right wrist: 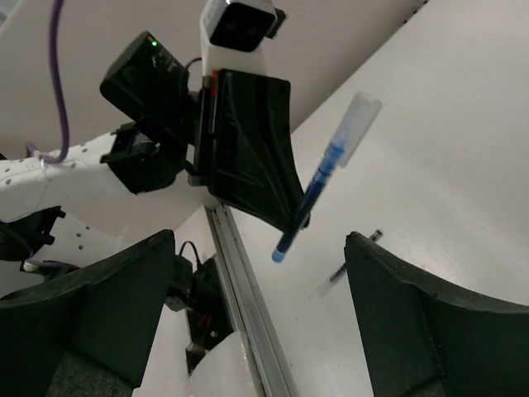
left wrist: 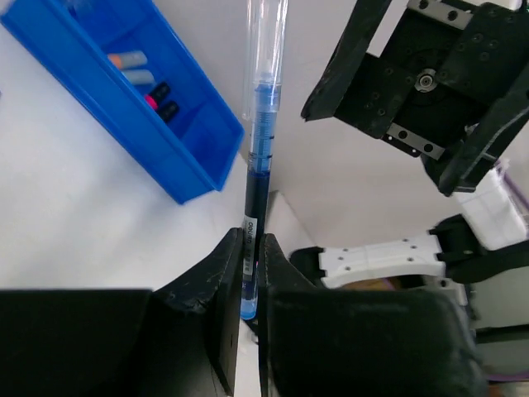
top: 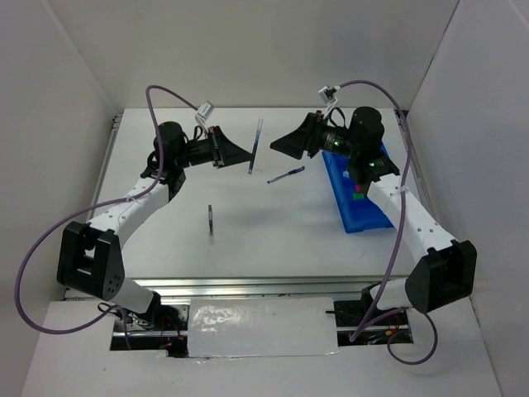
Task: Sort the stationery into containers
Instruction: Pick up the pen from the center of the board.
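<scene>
**White table (top: 165,248), white walls: pen pinched near one end, handover drop risk**

Nearest the bases, a slim grey pen (top: 211,222) is left unsorted on the table. A thin blue pen (top: 286,174) lies further in, and the blue tray (top: 364,217) is set to the right. Above the table, a capped blue pen (left wrist: 258,165) is clamped near one end by the left gripper (left wrist: 252,248). The right gripper (top: 283,142) is spread wide and empty, facing it. If release is made before the right jaws close, the pen is likely dropped. A pivot in the end grip is also possible.

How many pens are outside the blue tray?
3: a held pen in the left gripper, a loose blue pen beside the tray, a dark pen nearer the arm bases. Others may be hidden.
</scene>
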